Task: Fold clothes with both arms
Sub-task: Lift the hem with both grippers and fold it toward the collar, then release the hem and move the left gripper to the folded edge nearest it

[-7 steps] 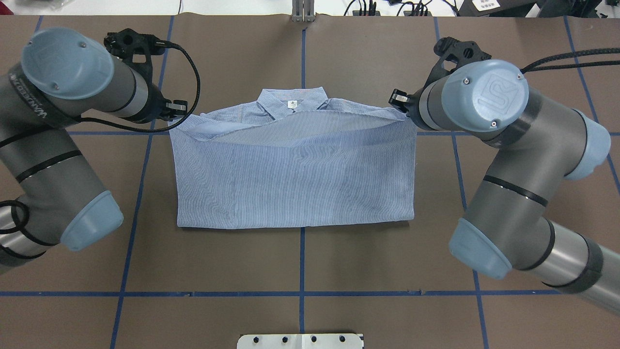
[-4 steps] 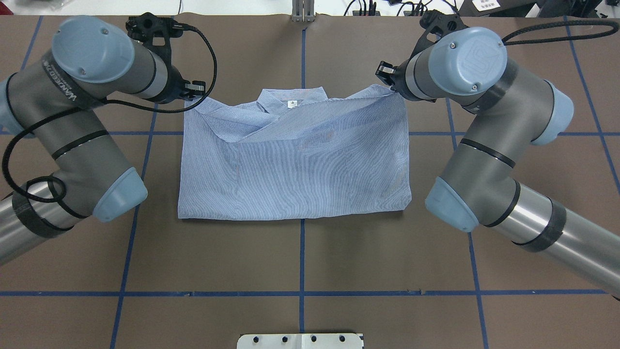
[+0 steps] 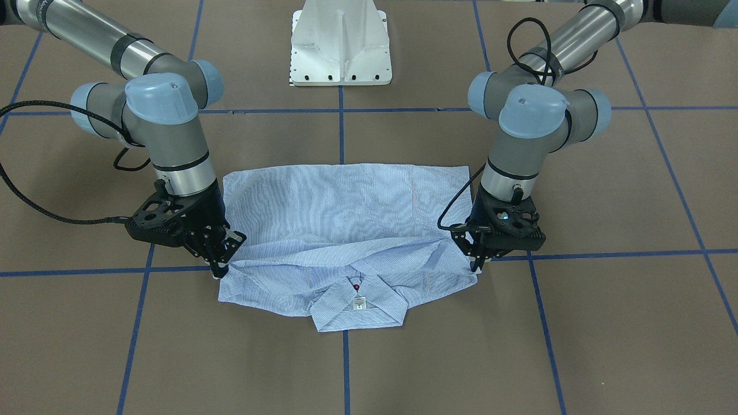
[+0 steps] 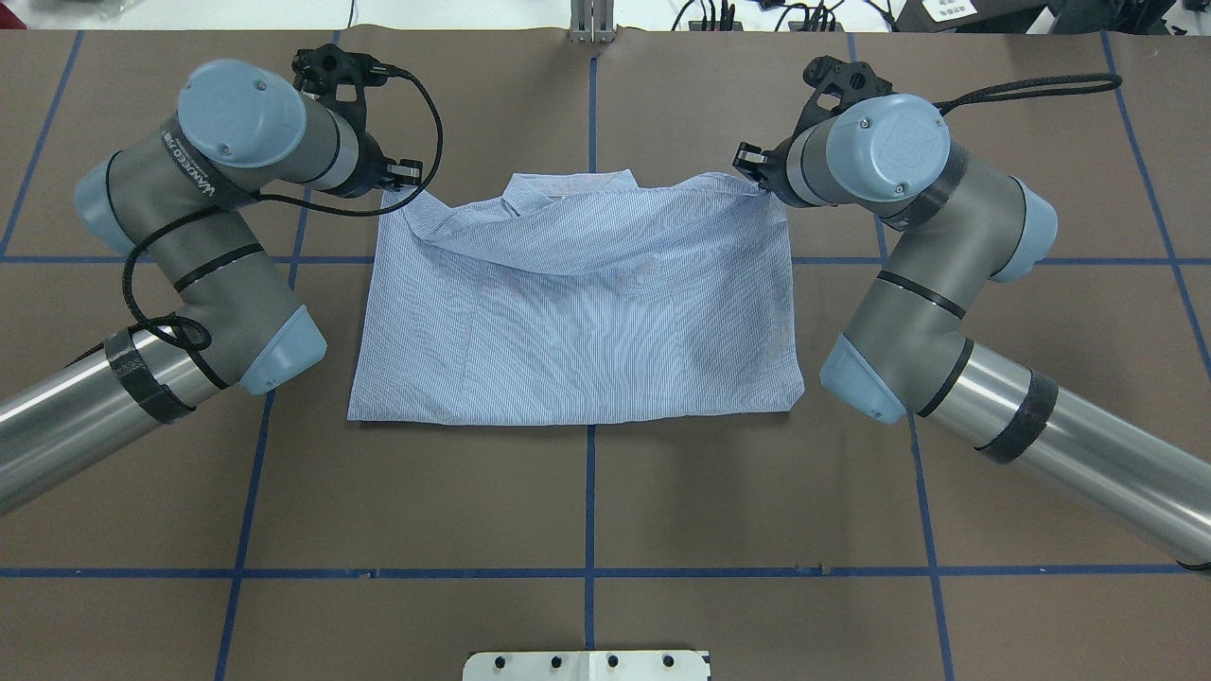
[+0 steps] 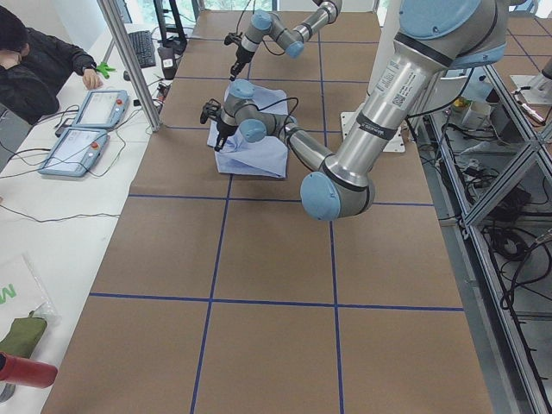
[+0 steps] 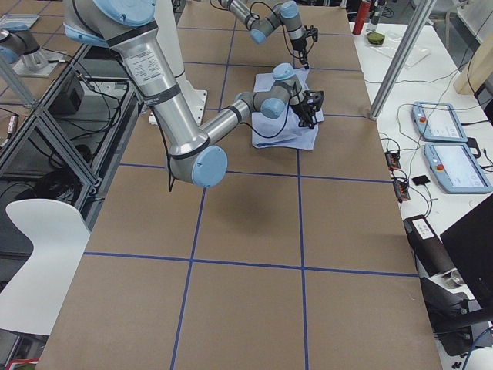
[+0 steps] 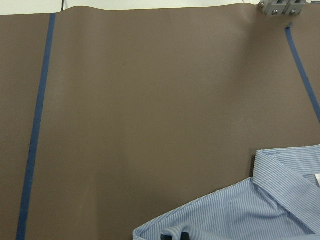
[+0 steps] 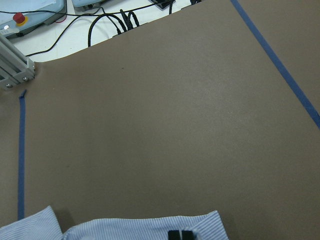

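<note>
The clothes are one light-blue striped shirt [image 4: 577,312] lying on the brown table, its lower half folded up over the chest. The collar [image 3: 356,305] with its white label lies at the far edge from the robot. My left gripper [image 4: 402,184] is shut on the folded layer's left corner, low by the shoulder; it also shows in the front view [image 3: 477,265]. My right gripper [image 4: 752,175] is shut on the right corner [image 3: 219,268]. Between them the held edge sags over the collar base. Each wrist view shows closed fingertips [image 8: 180,235] in striped cloth [image 7: 235,215].
Blue tape lines [image 4: 590,492] grid the brown table cover. The white pedestal base [image 3: 340,52] stands at the robot's edge, and a metal post [image 4: 591,24] at the far edge. A person [image 5: 34,60] and teach pendants [image 5: 99,108] are at a side table.
Both grippers have carried the shirt's folded edge farther from the robot, toward the collar, and lower. The fold now covers the neck label in the overhead view.
</note>
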`<state>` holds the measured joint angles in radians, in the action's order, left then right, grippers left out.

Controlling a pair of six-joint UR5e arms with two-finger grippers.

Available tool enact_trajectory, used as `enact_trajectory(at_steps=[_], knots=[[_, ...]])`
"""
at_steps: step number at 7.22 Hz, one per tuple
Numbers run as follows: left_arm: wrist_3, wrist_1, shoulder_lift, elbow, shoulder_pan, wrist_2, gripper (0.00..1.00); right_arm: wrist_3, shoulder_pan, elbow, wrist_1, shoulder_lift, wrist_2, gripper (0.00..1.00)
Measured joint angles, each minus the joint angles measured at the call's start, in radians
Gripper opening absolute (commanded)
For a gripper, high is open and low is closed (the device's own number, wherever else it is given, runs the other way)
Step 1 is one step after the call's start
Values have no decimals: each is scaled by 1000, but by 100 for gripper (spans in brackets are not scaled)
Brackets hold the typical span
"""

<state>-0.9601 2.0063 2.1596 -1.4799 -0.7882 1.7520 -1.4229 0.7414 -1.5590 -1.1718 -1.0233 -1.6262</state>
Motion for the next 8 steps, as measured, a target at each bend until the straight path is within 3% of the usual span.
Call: enact_trajectory(at_steps=[3,4,5,6,8], knots=[[38,18,-5,31,-3,0,0,37,14,10,17,-12,-15,0],[42,19,-5,32,-4,0,4,39,19,10,18,-13,-20,0],[54,19,-5,32,-5,3,99,43,25,11,18,-15,-23,52],[85,20,-5,31,-9,5,100,52,30,11,18,-19,-27,100],[177,18,-13,12,-30,30,100,107,36,13,17,-21,-33,100]])
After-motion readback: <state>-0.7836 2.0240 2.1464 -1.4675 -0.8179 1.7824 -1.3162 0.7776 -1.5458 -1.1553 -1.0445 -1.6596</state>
